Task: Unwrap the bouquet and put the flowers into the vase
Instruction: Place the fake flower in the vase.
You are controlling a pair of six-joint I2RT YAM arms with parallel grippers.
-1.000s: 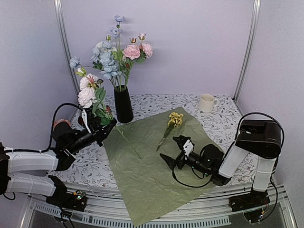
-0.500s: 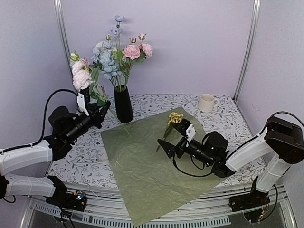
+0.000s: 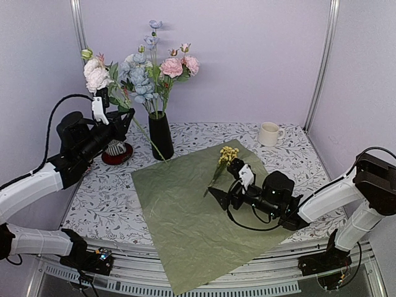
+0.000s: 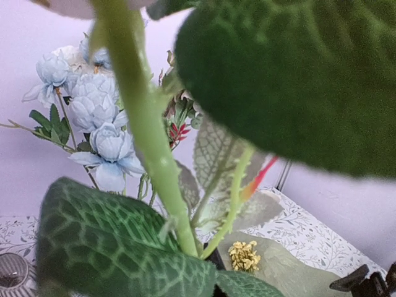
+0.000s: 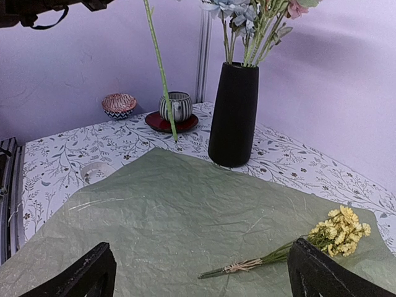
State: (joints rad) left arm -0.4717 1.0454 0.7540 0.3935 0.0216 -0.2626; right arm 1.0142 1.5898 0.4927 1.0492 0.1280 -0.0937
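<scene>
The black vase [image 3: 161,136] stands at the back left and holds blue and pink flowers [image 3: 154,65]. My left gripper [image 3: 122,119] is raised to the left of it, shut on the stem of a white and pink flower [image 3: 96,74]. That stem [image 5: 159,68] hangs down beside the vase [image 5: 233,114]. Leaves hide the jaws in the left wrist view; the stem [image 4: 148,136] fills it. The olive-green paper [image 3: 185,210] lies flat. A tied yellow cluster [image 3: 228,154] rests on it. My right gripper [image 3: 224,184] is open and empty, low over the paper just short of the cluster [image 5: 339,230].
A white mug [image 3: 269,133] sits at the back right. A striped cup on a red saucer [image 3: 116,150] stands left of the vase, with a small patterned bowl [image 5: 119,104] beyond it. Lilac walls and metal posts close the back and sides.
My left arm has lifted the white flower up and back, and its stem has left the paper and now hangs by the vase. The right gripper rose a little, still open.
</scene>
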